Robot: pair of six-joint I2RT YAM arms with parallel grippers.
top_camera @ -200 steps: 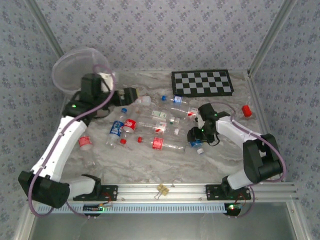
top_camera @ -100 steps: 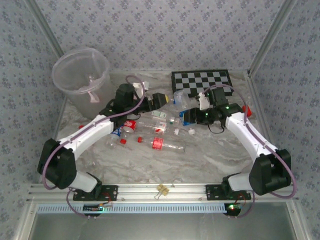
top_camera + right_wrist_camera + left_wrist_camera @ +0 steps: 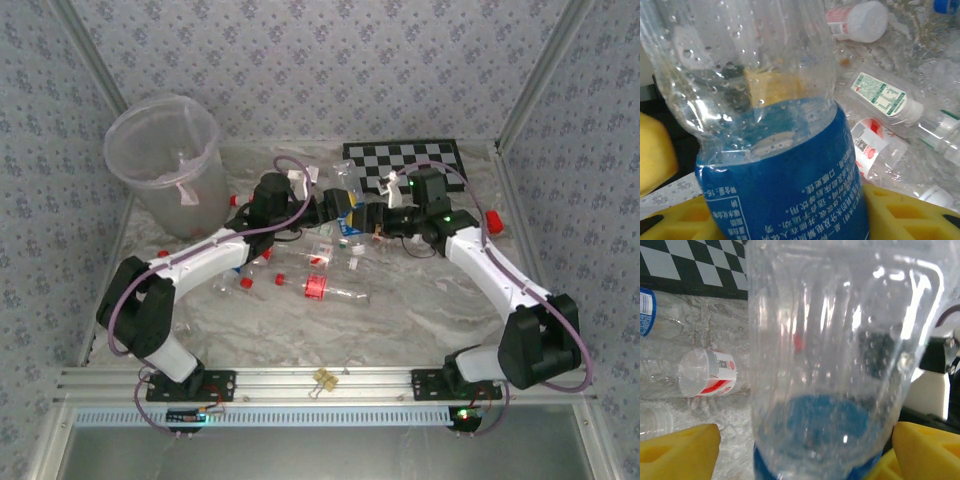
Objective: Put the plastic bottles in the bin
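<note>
Right wrist — right jaws clamp blue-labelled bottle (image 3: 785, 175) — left jaws gape around it

1. The bin (image 3: 165, 160) stands at the far left of the tabletop (image 3: 420, 320), and the checkerboard (image 3: 405, 162) lies at the far right.
2. Loose bottles (image 3: 320, 290) lie nearer, between them.
3. One bottle (image 3: 349, 204) sits between the left end effector (image 3: 335, 207) and the right end effector (image 3: 368, 216), seemingly just before the checkerboard.
</note>
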